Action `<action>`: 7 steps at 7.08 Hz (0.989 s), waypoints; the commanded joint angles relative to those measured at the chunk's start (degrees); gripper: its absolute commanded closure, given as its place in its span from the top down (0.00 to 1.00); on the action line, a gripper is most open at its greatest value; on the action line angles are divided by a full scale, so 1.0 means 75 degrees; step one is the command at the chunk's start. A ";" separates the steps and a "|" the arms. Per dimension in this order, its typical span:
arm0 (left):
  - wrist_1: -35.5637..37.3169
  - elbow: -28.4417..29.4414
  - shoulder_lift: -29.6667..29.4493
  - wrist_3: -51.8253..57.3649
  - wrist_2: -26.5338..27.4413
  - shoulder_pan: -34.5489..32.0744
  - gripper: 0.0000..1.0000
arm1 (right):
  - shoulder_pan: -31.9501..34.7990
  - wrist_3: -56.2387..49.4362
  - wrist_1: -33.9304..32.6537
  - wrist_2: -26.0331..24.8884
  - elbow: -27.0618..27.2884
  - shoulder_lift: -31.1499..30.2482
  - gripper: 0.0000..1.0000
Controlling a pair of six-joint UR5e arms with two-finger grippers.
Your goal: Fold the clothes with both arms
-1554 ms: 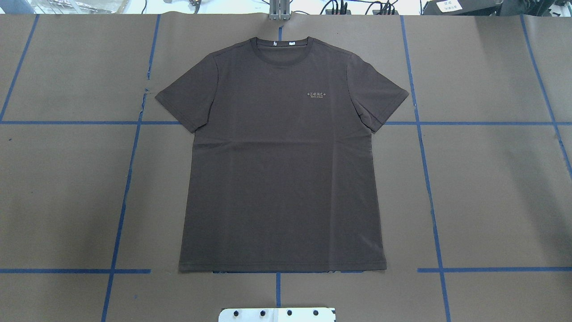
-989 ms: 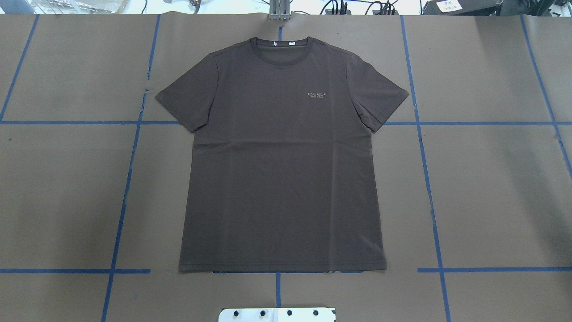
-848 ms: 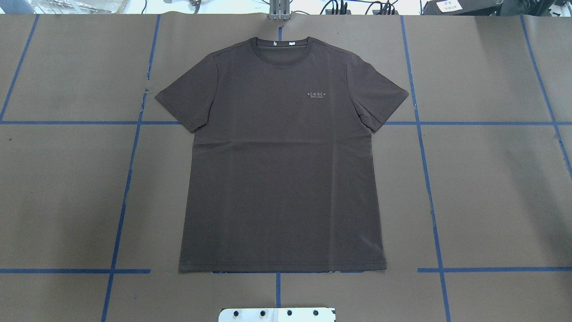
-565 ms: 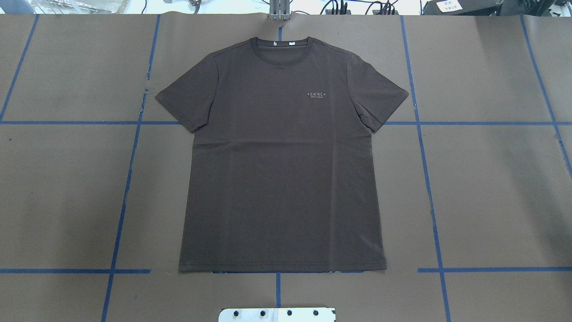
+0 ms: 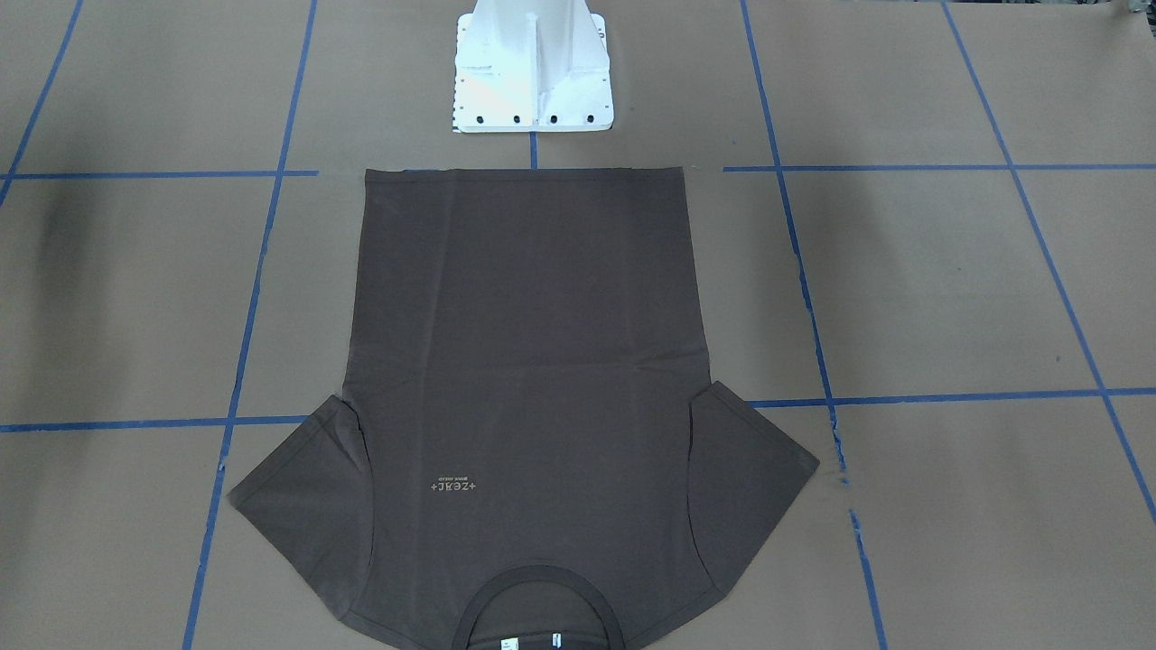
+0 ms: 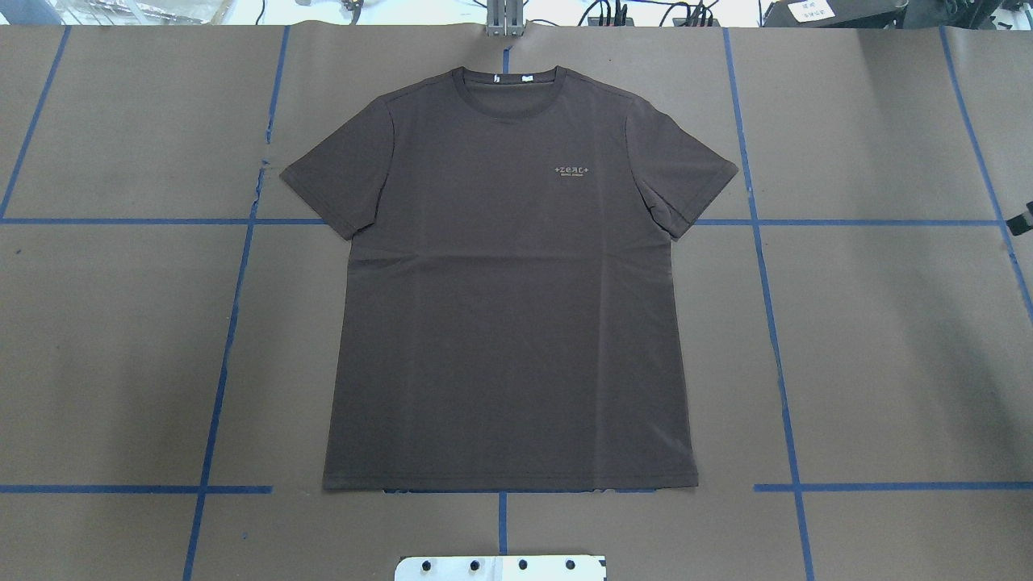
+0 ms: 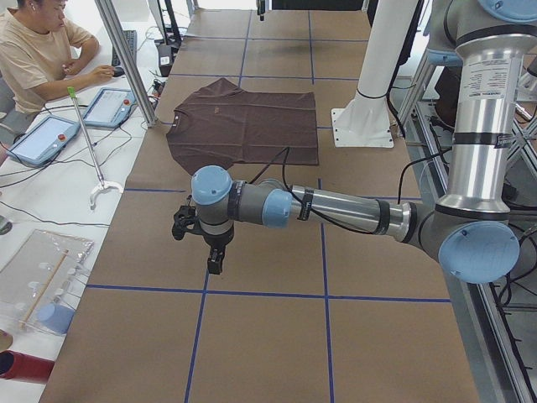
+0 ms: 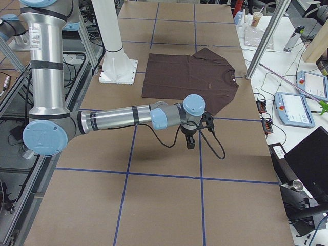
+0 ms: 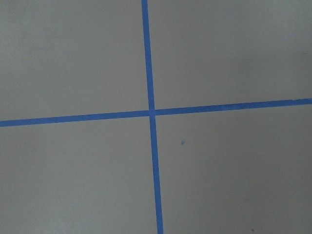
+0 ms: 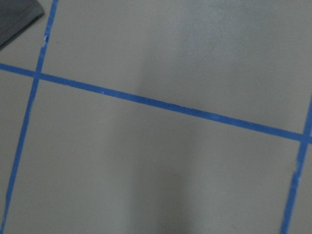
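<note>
Our left gripper (image 7: 216, 263) hung on the left arm (image 7: 336, 206) above brown paper (image 6: 888, 339), pointing down with nothing in it; we could not tell how far its jaws stood apart. Our right gripper (image 8: 190, 144), on the right arm (image 8: 118, 118), hung the same way at the other end of the table, also holding nothing, its opening just as unclear. We saw the T-shirt (image 6: 508, 323) lying flat and front up mid-table, sleeves spread, hem near the white pedestal (image 5: 533, 72), collar (image 6: 507, 93) towards the far edge, well apart from both grippers. Paper and blue tape (image 6: 773, 323) lay between each gripper and the shirt. An operator (image 7: 38, 46) sat beyond the far edge beside two tablets (image 7: 46, 138). From the front, the collar was cut off at the frame's bottom. From overhead we caught a black sliver (image 6: 1022, 216) at the right edge, too small to identify. The right wrist view showed one corner of dark fabric (image 10: 17, 17)
</note>
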 commanded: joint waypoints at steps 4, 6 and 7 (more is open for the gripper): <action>-0.0497 -0.0104 -0.0002 -0.0296 -0.0480 0.0023 1.00 | -0.2171 0.5331 0.2657 -0.1820 -0.3145 0.3321 1.00; -0.0532 -0.0338 0.0010 -0.0285 -0.0482 0.0035 1.00 | -0.2445 0.7462 0.3388 -0.2121 -0.4282 0.4236 0.98; -0.0532 -0.0374 0.0022 -0.0273 -0.0482 0.0035 1.00 | -0.2608 0.7747 0.3389 -0.2458 -0.4425 0.4344 0.93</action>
